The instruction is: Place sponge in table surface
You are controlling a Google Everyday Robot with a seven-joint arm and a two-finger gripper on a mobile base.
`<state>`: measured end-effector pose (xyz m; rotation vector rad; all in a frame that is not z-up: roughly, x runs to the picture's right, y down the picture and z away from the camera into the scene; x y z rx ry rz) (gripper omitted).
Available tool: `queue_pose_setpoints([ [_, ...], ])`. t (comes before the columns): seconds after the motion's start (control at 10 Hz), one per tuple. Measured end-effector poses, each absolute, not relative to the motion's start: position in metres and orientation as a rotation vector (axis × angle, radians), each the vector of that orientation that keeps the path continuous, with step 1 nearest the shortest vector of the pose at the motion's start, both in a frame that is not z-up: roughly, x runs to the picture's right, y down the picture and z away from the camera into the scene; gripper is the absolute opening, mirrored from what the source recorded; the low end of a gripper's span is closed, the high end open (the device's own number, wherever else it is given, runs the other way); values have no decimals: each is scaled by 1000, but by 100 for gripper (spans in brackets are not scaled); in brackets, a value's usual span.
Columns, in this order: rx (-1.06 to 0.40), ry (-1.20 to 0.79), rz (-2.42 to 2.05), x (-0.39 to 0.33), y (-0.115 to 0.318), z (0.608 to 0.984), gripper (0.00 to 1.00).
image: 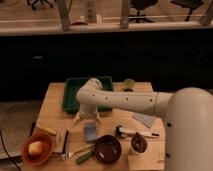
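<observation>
The sponge (90, 132), a small blue-grey block, lies flat on the light tan wooden table surface (55, 107), in front of the middle of the table. My gripper (87, 120) hangs from the white arm just behind and above the sponge. Its two white fingers (77, 120) are spread apart and hold nothing. The sponge lies just in front of the fingertips, apart from them.
A dark green tray (72, 95) sits behind the gripper. A dark bowl (107, 149), an orange bowl (37, 148) holding a yellow item, a brown cup (139, 144), a pale grey-blue cloth piece (145, 120), several utensils (135, 132) and a small green object (129, 84) lie around.
</observation>
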<state>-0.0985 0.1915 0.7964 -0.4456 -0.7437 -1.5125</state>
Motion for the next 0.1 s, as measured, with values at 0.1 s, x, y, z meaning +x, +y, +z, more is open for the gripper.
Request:
queue_pose_setpoints([
  [0.1,-446,-744,-1512,-98,192,796,80],
])
